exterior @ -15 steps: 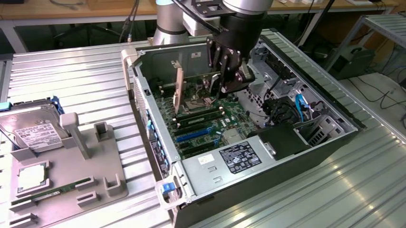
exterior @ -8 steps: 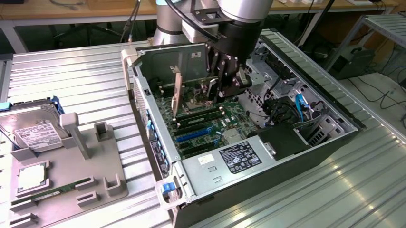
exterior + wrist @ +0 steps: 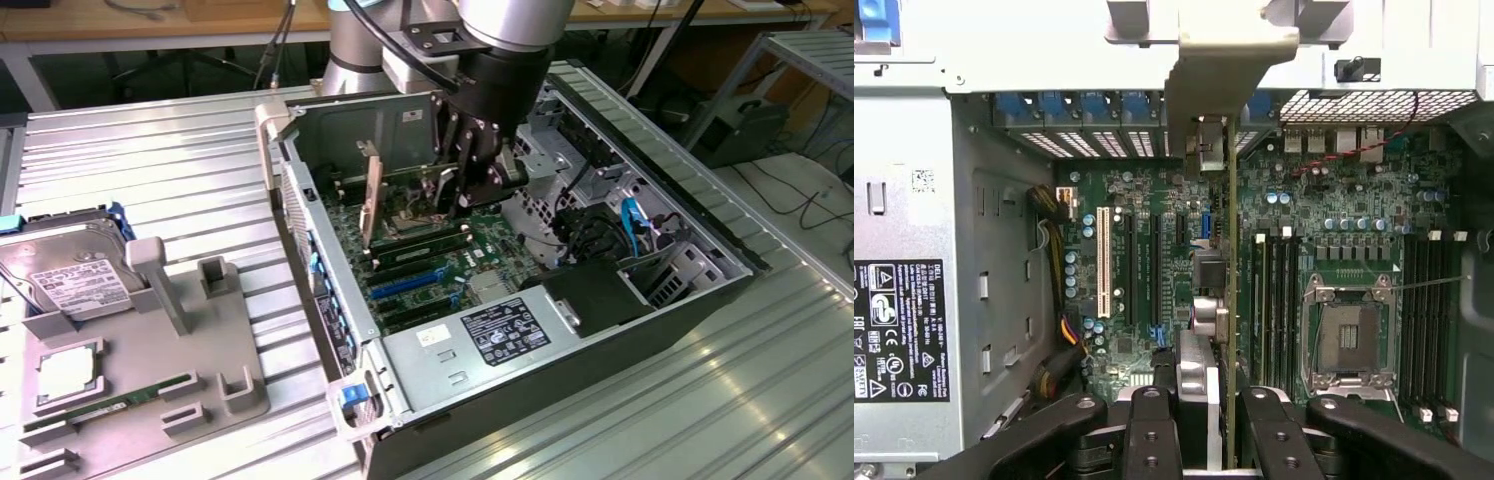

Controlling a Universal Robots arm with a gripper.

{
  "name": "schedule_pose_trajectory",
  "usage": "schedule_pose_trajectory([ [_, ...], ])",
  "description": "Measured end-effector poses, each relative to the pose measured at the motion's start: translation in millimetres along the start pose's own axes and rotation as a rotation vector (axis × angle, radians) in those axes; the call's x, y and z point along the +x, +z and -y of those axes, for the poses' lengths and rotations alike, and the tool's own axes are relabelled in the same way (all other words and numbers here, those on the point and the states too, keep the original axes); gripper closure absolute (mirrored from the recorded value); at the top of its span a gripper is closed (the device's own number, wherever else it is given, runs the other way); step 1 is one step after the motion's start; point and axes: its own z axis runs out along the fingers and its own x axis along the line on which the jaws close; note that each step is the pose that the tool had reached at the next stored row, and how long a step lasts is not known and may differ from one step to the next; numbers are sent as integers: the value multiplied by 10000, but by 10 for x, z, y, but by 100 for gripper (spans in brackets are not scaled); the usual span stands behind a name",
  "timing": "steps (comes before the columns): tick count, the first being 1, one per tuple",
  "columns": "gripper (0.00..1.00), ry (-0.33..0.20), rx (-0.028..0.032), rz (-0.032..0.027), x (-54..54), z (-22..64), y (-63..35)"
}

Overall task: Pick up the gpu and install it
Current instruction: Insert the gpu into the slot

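Over the case (image 3: 694, 215), the arm (image 3: 514, 25) points down, tool (image 3: 470, 190) clamping the gpu (image 3: 1232, 240).

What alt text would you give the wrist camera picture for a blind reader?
The robot's pincer grips the gpu edge-on over the motherboard inside an open computer case. Memory sticks and a processor socket lie beside the card.

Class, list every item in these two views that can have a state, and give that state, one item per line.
gripper: shut on the gpu.
gpu: held upright on edge inside the case, over the motherboard.
computer case: lying on its side, open.
CPU socket: uncovered, no cooler on it.
hard drive: resting label up on the grey fixture, outside the case.
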Motion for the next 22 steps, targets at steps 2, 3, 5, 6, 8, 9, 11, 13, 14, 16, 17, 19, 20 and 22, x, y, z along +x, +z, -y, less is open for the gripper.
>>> schedule_pose_trajectory([
  [2,71,0,-1,-3,-1,1,21],
  [3,71,1,-2,-6,-1,1,30],
  [5,71,0,-3,-22,0,2,31],
  [6,71,-1,-2,-24,-1,2,35],
  [8,71,0,-1,-25,-2,2,47],
  [9,71,0,-1,-25,-5,3,59],
  [11,71,-1,2,-24,-9,4,70],
  [13,71,-1,3,-29,-29,5,83],
  [14,71,-4,3,-30,-41,6,88],
  [16,71,-15,4,-30,-56,7,92],
  [17,71,-18,5,-37,-58,7,92],
  [19,71,-18,4,-48,-59,6,92],
  [20,71,-19,4,-54,-60,6,92],
  [22,71,-20,4,-61,-75,6,97],
])
